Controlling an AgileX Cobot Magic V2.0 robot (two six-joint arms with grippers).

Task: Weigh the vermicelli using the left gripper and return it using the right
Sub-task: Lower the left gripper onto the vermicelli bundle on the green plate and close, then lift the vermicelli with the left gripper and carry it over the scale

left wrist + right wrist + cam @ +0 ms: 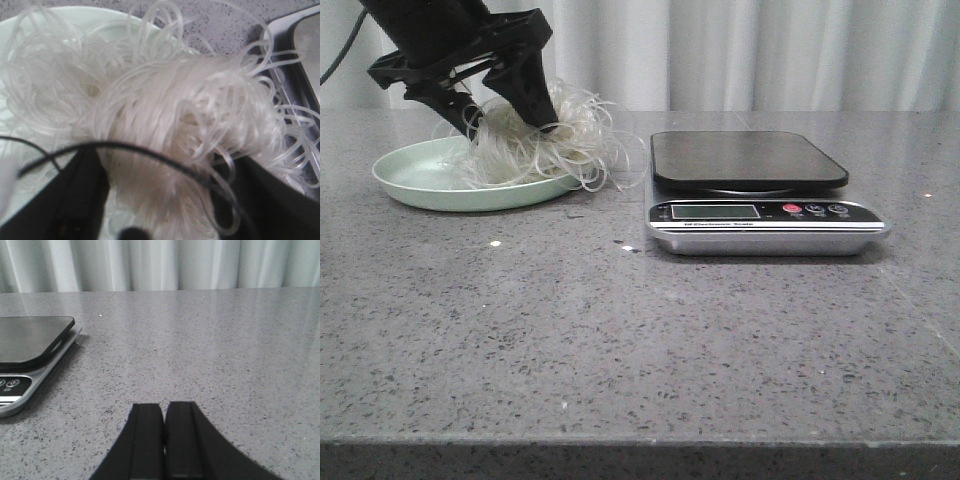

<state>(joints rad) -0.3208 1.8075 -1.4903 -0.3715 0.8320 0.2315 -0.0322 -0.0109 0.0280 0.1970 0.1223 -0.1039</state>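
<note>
The vermicelli (pixel 565 145) is a fluffy ball of thin translucent white strands. It sits on the right half of the pale green plate (pixel 415 180), with strands hanging over the rim. My left gripper (pixel 508 122) reaches down into the ball, one black finger on each side, squeezing a bundle of strands. In the left wrist view the vermicelli (pixel 190 100) fills the space between the fingers (pixel 82 200), with the plate (pixel 75 20) behind it. My right gripper (pixel 164 412) is shut and empty, low over bare table, right of the scale (pixel 30 340).
The kitchen scale (pixel 750 160), with a dark platform and a silver front with a display and buttons, stands right of the plate. Its corner shows in the left wrist view (pixel 300 60), close to the strands. A white curtain hangs behind the grey speckled table (pixel 620 340).
</note>
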